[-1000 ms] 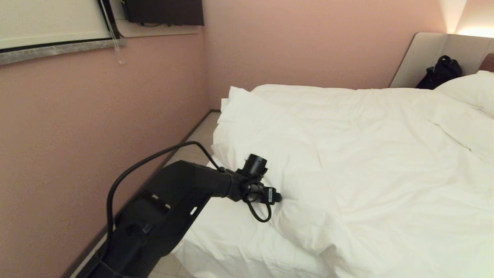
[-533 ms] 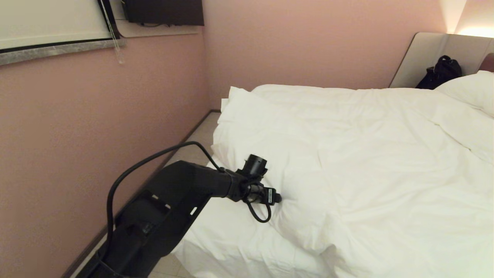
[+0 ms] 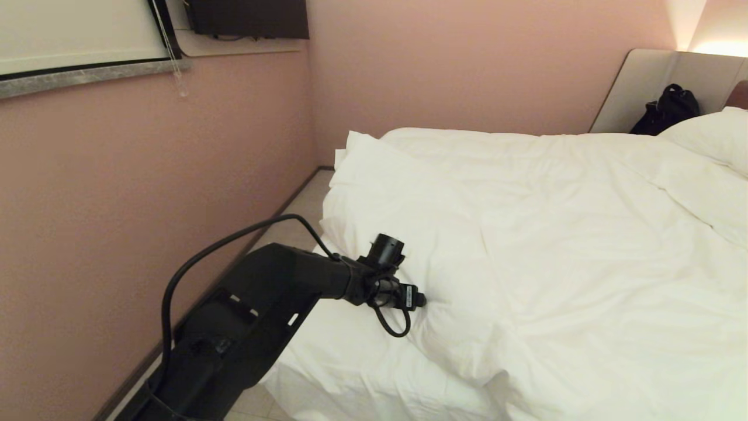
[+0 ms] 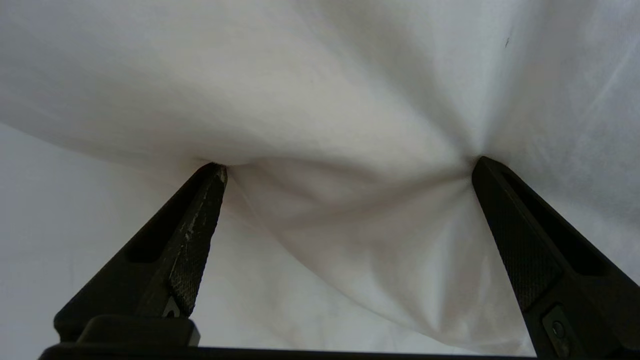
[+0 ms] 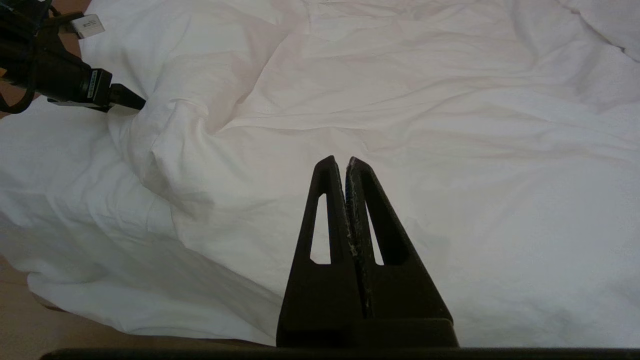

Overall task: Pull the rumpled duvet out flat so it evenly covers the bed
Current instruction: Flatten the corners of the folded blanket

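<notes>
Head view: black bag against headboard beside pillow

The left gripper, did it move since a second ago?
No. The left gripper stays pressed into the duvet, same spot against the wall.

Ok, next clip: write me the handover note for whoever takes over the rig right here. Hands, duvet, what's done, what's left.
Left hand: open wide, fingertips pressed into a puffy fold of the duvet at its edge near the bed's corner on the wall side; nothing pinched yet.
Right hand: shut, empty, held level over the bed's near edge, out of the head view.
Duvet: covers most of the bed up to the pillow, but rumpled, with a folded-back bulge by the left hand and bare sheet below it.
Done: left hand placed on the fold.
Left: close on the fold, pull that corner out flat, even the edges.
</notes>
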You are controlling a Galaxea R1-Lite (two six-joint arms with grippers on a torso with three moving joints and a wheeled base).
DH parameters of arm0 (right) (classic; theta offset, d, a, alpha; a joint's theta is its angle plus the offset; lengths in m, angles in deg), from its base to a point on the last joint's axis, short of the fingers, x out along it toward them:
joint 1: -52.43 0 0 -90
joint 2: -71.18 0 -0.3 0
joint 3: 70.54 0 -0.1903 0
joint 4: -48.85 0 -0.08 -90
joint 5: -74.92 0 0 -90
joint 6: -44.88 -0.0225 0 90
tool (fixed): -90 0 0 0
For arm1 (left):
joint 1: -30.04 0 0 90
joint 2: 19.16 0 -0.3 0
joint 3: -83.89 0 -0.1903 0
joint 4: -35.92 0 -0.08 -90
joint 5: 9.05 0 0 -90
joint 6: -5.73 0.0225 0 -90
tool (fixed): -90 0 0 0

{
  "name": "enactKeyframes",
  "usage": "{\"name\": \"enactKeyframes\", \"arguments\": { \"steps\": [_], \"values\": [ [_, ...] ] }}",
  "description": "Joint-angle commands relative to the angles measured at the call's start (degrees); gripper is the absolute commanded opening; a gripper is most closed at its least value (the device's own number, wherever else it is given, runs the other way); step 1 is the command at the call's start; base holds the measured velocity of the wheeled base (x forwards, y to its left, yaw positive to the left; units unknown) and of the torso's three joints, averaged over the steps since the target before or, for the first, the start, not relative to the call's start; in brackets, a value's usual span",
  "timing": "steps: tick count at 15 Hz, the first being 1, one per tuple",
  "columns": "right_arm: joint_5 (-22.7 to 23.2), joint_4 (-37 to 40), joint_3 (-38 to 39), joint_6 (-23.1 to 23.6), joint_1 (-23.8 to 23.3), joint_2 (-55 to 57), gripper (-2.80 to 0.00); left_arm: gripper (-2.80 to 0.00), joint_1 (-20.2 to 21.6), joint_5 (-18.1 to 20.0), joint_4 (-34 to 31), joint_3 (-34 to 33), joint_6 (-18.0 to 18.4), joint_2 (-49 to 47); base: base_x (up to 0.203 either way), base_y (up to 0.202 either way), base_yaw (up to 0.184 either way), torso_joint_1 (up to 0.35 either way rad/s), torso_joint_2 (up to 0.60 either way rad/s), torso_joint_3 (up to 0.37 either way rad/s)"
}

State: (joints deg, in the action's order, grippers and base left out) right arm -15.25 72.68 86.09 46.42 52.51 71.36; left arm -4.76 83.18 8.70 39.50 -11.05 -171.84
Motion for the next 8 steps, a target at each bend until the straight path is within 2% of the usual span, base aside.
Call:
{"name": "enactKeyframes", "arguments": {
  "steps": [1, 2, 3, 4, 8],
  "values": [
    [0.0, -0.4, 0.0, 0.0, 0.0, -0.1, -2.80, 0.00, 0.0, 0.1, 0.0, 0.0, -0.1, 0.0, 0.000, 0.000, 0.000, 0.000, 0.00, 0.000],
    [0.0, -0.4, 0.0, 0.0, 0.0, -0.1, -2.80, 0.00, 0.0, 0.1, -0.1, 0.0, -0.1, 0.0, 0.000, 0.000, 0.000, 0.000, 0.00, 0.000],
    [0.0, -0.4, 0.0, 0.0, 0.0, -0.1, -2.80, -2.58, 0.0, 0.1, 0.0, -0.1, -0.1, 0.0, 0.000, 0.000, 0.000, 0.000, 0.00, 0.000],
    [0.0, -0.5, 0.0, 0.0, 0.0, -0.1, -2.80, -2.80, 0.0, 0.1, 0.2, 0.0, -0.1, 0.0, 0.000, 0.000, 0.000, 0.000, 0.00, 0.000],
    [0.0, -0.4, 0.0, 0.0, 0.0, -0.1, -2.80, -2.80, 0.0, 0.1, 0.2, 0.0, -0.2, 0.1, 0.000, 0.000, 0.000, 0.000, 0.00, 0.000]
  ]
}}
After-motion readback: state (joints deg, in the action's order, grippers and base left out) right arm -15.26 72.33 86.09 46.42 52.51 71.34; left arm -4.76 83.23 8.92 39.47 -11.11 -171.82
